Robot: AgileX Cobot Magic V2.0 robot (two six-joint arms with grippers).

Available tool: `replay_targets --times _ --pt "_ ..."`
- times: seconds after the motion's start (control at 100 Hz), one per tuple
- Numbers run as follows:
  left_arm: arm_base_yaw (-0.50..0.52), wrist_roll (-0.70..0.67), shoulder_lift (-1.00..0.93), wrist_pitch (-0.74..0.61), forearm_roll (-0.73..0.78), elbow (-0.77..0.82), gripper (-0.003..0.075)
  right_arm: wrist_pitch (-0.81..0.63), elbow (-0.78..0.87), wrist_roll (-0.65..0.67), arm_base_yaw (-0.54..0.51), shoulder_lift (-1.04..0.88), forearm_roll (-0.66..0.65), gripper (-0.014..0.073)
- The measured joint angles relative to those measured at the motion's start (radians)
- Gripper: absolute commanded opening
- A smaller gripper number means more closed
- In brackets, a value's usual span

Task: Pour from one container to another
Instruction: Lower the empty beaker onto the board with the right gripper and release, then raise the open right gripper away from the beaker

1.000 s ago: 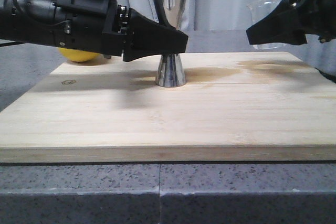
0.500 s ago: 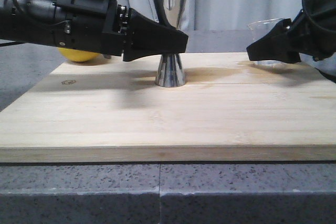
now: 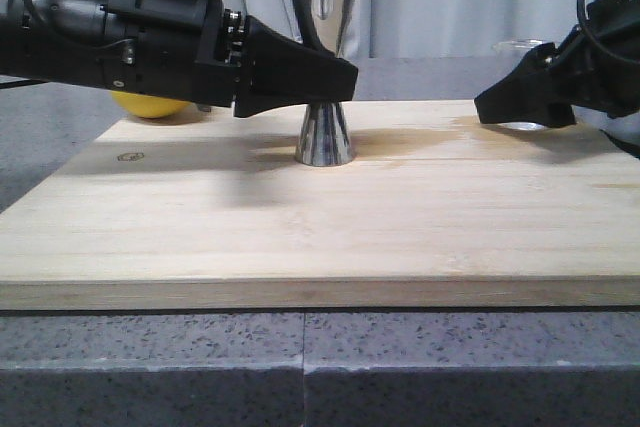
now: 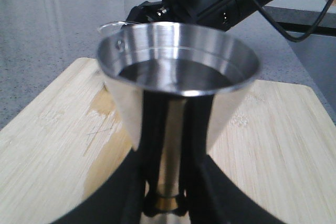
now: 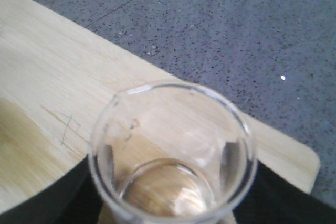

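Jigger (image 3: pixel 325 67) upright on board (image 3: pixel 320 217), left gripper (image 3: pixel 335 77) clamped at its waist; we see right gripper (image 3: pixel 500 107) opening around beaker (image 5: pixel 173 150).

Left end effector (image 3: pixel 335 77) (image 3: pixel 497 107) clamped, right one opening

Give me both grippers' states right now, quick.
Left gripper: closed on the jigger at its waist.
Right gripper: opening around the glass beaker, low over the board.
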Motion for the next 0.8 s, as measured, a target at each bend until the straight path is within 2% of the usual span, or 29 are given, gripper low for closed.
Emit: replay_targets --times 0.09,0.28,0.49,0.63,0.8 --pt "0.000 0.000 0.000 0.000 0.000 0.000 0.0124 0.002 0.000 0.000 0.000 -0.002 0.000 0.0557" --pt "0.000 0.000 0.000 0.000 0.000 0.000 0.0124 0.004 0.000 0.030 0.000 -0.073 0.000 0.0558" --pt "0.000 0.000 0.000 0.000 0.000 0.000 0.0124 0.033 0.000 0.129 0.000 -0.191 -0.017 0.0558" --pt "0.000 0.000 0.000 0.000 0.000 0.000 0.0124 0.096 0.000 0.273 0.000 -0.269 -0.081 0.0557" --pt "0.000 0.000 0.000 0.000 0.000 0.000 0.0124 0.202 0.000 0.549 0.000 -0.365 -0.259 0.0554"
